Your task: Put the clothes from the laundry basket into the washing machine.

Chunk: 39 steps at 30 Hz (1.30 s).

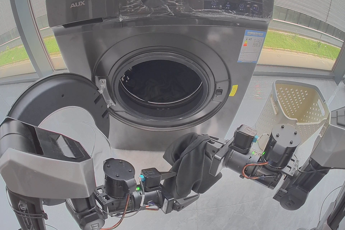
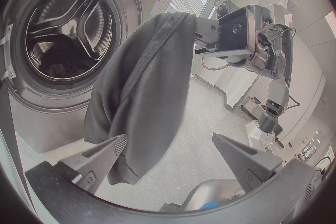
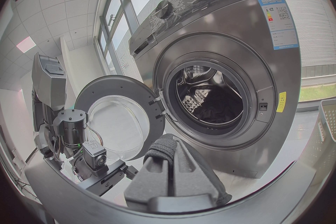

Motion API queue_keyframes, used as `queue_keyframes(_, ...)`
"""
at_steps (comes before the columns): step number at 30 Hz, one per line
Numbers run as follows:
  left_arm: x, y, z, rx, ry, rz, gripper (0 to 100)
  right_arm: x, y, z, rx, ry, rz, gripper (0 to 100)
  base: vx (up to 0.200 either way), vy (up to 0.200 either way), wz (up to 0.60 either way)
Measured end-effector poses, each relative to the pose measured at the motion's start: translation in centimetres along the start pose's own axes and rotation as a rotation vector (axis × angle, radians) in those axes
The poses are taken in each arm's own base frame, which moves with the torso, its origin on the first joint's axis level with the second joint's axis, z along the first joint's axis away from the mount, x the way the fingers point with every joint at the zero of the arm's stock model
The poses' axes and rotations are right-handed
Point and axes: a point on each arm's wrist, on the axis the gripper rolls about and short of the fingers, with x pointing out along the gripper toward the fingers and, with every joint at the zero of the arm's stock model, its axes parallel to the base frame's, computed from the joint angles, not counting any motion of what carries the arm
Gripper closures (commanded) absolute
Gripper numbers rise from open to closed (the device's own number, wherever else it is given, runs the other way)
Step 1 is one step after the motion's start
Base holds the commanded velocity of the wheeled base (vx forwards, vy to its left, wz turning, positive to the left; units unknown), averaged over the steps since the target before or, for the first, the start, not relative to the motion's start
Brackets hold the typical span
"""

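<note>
My right gripper [image 1: 210, 147] is shut on a black garment [image 1: 190, 164], which hangs in the air below and in front of the washing machine's open drum [image 1: 161, 84]. My left gripper [image 1: 187, 185] stands open just under it, and the cloth's lower end hangs against one of its fingers [image 2: 105, 156]. In the left wrist view the garment [image 2: 147, 88] droops from the right gripper [image 2: 199, 35]. In the right wrist view the shut fingers [image 3: 171, 165] pinch a black hem [image 3: 162, 147]. Dark clothes [image 3: 220, 109] lie inside the drum. The cream laundry basket [image 1: 298, 108] stands tilted to the right.
The round machine door [image 1: 54, 101] is swung wide open to the left, close above my left arm. Grey floor lies in front of the machine. The basket's inside shows no clothes. Windows run behind the machine.
</note>
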Motion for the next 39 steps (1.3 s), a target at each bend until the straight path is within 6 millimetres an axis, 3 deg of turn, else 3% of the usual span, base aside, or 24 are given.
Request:
queue_keyframes(12,1.4,2.5,-0.3,-0.016,-0.019,0.104,0,-0.2,0.2,-0.2,0.003,0.012,0.004,100,0.000,0.000,0.00)
queue_keyframes(13,1.5,2.6,-0.2,-0.016,-0.024,0.106,100,-0.2,0.2,-0.2,0.003,0.013,0.005,100,0.000,0.000,0.00)
queue_keyframes(28,2.3,2.3,0.7,0.002,-0.069,0.077,100,-0.5,0.1,-0.4,0.009,0.023,0.000,100,0.000,0.000,0.00)
queue_keyframes(38,-0.8,2.8,2.9,0.008,-0.131,0.129,100,-1.0,-0.7,-0.7,0.013,0.042,-0.039,100,0.000,0.000,0.00)
queue_keyframes(39,-1.3,3.0,3.4,0.009,-0.146,0.141,100,-1.1,-0.7,-0.8,0.014,0.047,-0.044,0,0.000,0.000,0.00)
